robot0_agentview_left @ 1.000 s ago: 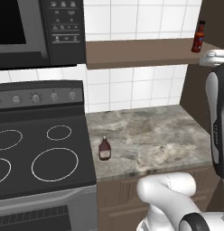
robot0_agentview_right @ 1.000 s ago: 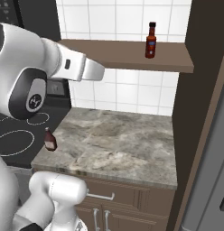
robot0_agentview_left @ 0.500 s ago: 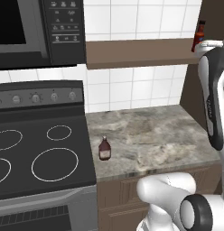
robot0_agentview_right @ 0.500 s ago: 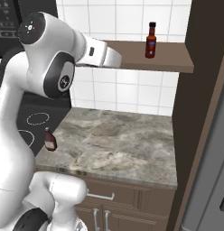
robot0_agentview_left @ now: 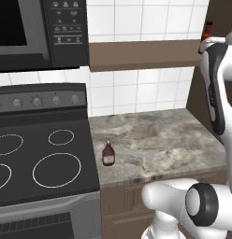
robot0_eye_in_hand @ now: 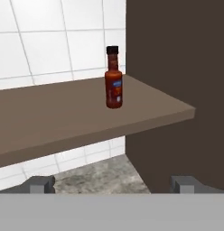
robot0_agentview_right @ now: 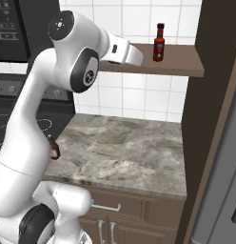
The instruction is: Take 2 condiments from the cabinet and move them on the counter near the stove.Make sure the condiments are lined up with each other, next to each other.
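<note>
Condiments sit apart: one on the surface, one up on the cabinet shelf. Nearest, the maroon bottle (robot0_agentview_left: 108, 154) stands upright on the surface (robot0_agentview_left: 155, 144), close to its front edge and just beside the stove (robot0_agentview_left: 38, 158), which lies at its 9 o'clock. In the right base view the arm partly hides this bottle (robot0_agentview_right: 53, 147).

Higher up, the hand (robot0_eye_in_hand: 111, 184) is raised to shelf level with its fingers (robot0_eye_in_hand: 39, 184) spread wide and nothing between them, well apart from the red bottle.

Farther back, the red bottle (robot0_eye_in_hand: 113, 84) with a black cap stands upright on the shelf (robot0_eye_in_hand: 64, 117), at 12 o'clock from the hand and near the shelf's end by the dark side panel (robot0_eye_in_hand: 177, 67). The right base view shows it (robot0_agentview_right: 159, 43) beyond the arm's forearm, on the shelf (robot0_agentview_right: 179, 64); the left base view catches its top (robot0_agentview_left: 206, 33) behind the arm.
</note>
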